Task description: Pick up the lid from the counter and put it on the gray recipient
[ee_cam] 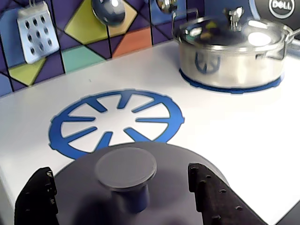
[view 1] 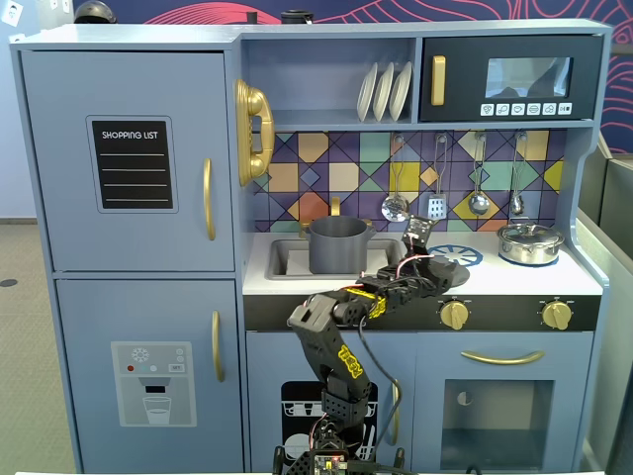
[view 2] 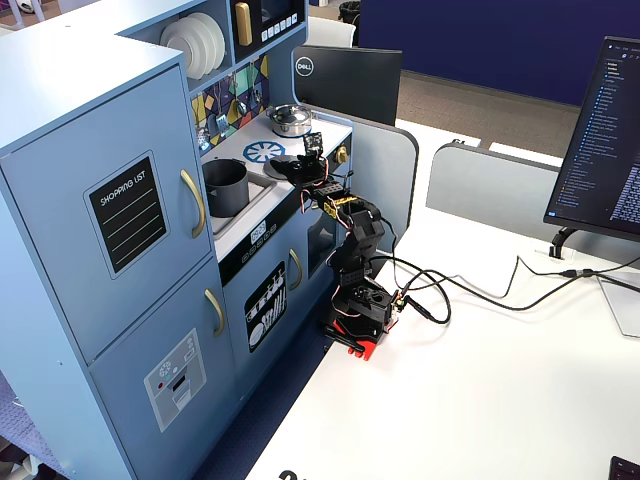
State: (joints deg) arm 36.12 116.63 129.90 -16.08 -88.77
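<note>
- Chalkboard panel on upper left cabinet door: "SHOPPING LIST", also legible in the other fixed view.
- Black monitor back beside the toy kitchen: round "DELL" logo; same logo at wrist view's top right corner.

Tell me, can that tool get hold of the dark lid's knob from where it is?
Probably yes. In the wrist view the tool is open, its fingers either side of the lid's knob, with nothing between them.

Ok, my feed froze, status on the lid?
Gripper open, straddling lid's knob. Lid flat on counter, not gripped. Gray pot open in sink. Nothing in the way.
</note>
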